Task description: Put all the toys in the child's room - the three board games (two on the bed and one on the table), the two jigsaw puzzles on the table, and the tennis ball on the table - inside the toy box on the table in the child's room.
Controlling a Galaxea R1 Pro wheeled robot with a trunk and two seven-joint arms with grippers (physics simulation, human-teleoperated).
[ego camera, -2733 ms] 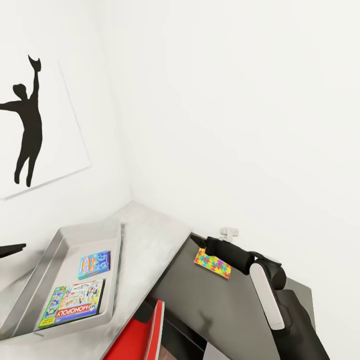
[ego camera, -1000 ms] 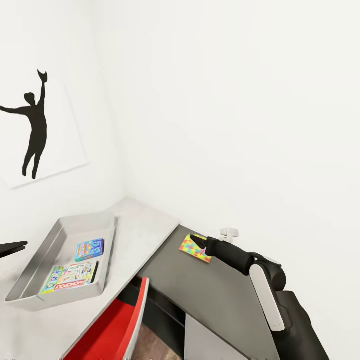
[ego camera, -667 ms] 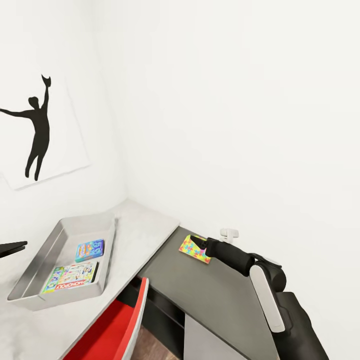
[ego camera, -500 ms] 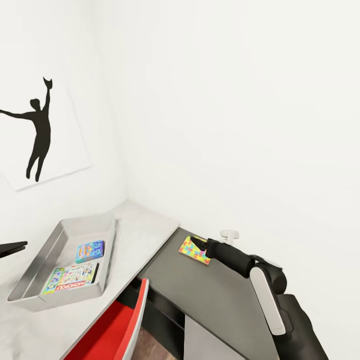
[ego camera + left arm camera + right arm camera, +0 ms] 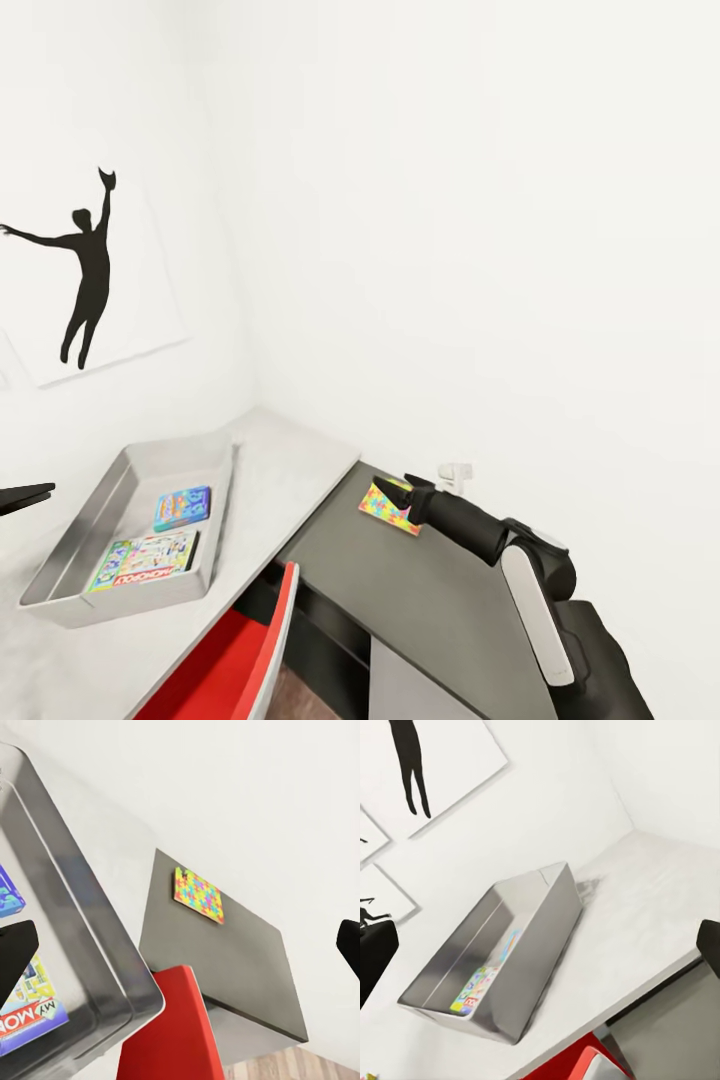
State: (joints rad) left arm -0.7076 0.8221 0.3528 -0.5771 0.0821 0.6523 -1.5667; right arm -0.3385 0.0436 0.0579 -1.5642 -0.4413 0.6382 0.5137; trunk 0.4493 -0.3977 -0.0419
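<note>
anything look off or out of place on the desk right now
One jigsaw puzzle lies on the dark cabinet section, apart from the toy box that holds the Monopoly game and blue game. The right pincer only overlaps it in the head view.

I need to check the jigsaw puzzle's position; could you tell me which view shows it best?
The left wrist view: the jigsaw puzzle lies unobstructed on the dark cabinet top. In the head view the right tool overlaps its edge.

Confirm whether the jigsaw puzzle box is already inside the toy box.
No, the jigsaw puzzle lies on the dark-grey cabinet top, apart from the toy box.
</note>
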